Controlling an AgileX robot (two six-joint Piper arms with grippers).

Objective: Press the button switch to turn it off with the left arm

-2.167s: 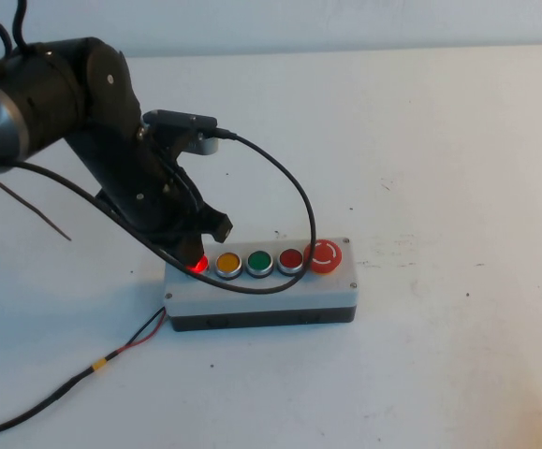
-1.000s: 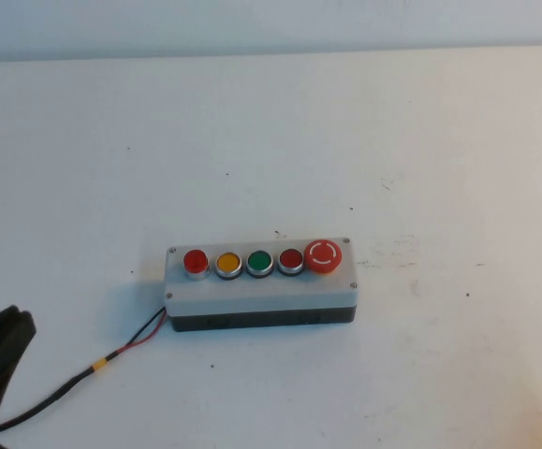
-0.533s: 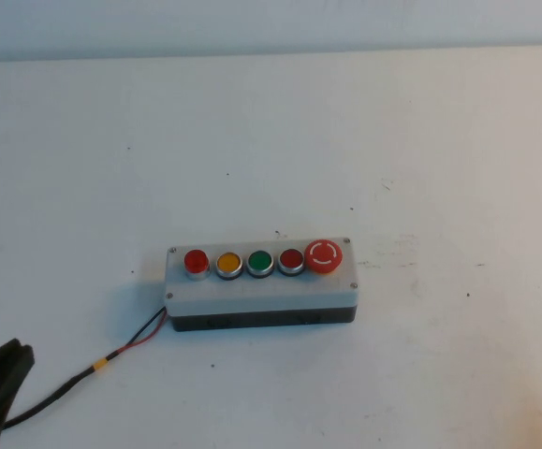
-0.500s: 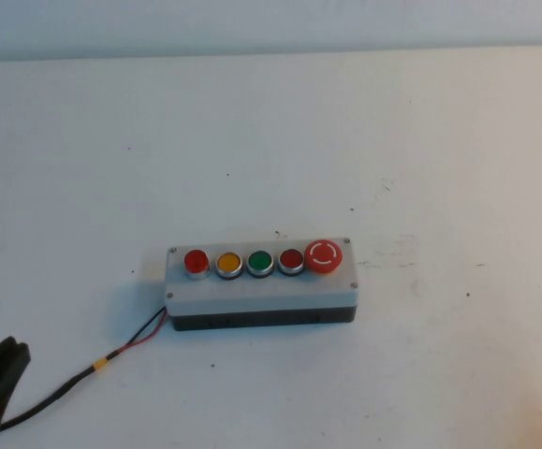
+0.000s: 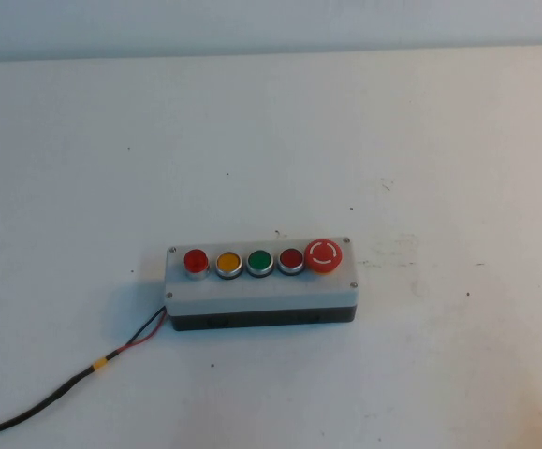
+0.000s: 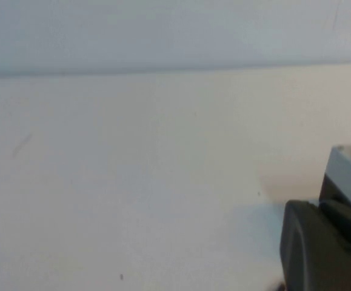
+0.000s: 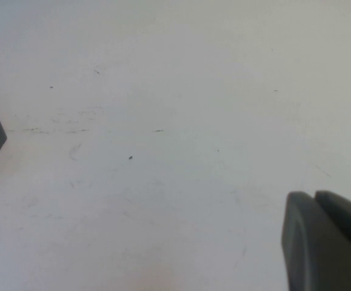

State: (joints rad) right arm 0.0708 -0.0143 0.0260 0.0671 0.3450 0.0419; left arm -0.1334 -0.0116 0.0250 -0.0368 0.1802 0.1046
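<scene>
Now on the white table (image 5: 271, 122), near the middle and slightly toward the robot: a grey button switch box (image 5: 261, 285) with a black base, lying flat with its long side across the high view. Along its top in one row, from the robot's left to right: a red button (image 5: 196, 262), a yellow button (image 5: 228, 263), a green button (image 5: 259, 262), another red button (image 5: 291, 260), then a larger red mushroom stop button (image 5: 324, 255) at the right end. None visibly lit. From the box's left end, thin red and black wires (image 5: 144, 332) joining a black cable (image 5: 36, 409) banded with a yellow tag (image 5: 99, 364), running off toward the near left corner of the table.

Left claw (image 6: 324, 248): only a dark edge of it at the border of the left wrist view, with a corner of the grey box just behind; well apart from the buttons, touching nothing visible. Clenched, holding nothing. Barely a dark sliver at the near left edge of the high view.

Right claw (image 7: 327, 239): likewise just a dark edge in the right wrist view, over bare table, with one end of the box at the far side. State: clenched, holding nothing.
</scene>
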